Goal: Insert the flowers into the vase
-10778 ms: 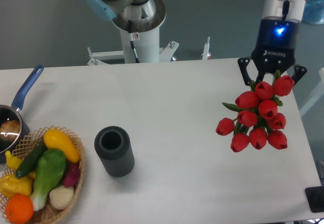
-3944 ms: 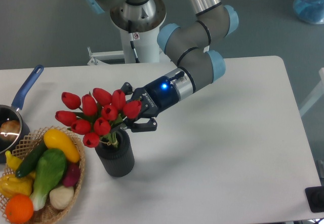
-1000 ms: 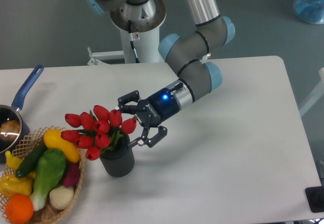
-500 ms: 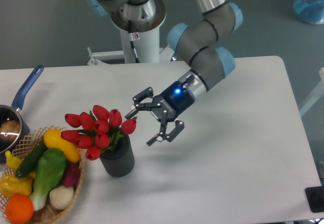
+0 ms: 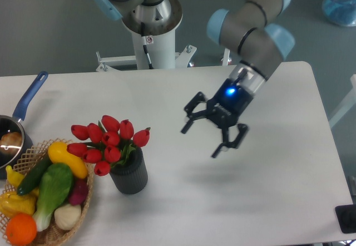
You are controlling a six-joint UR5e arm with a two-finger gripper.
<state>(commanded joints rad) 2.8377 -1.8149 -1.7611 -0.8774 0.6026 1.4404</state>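
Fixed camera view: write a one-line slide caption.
Red flowers stand in the vase; the open gripper hangs empty to its right.

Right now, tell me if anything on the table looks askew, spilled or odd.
Only one thing: the flowers sit in the vase but lean left, their buds hanging over toward the wicker basket rather than standing straight. The vase itself is upright. The claw is open and well clear. Nothing looks spilled.

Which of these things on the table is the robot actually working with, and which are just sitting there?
Part of the job:
- the flowers, red tulips now standing in the vase
- the vase, dark grey and ribbed
- the gripper, fingers open and empty, away to the right of the vase

Just lying about:
- the wicker basket of vegetables
- the blue-handled saucepan at the left edge
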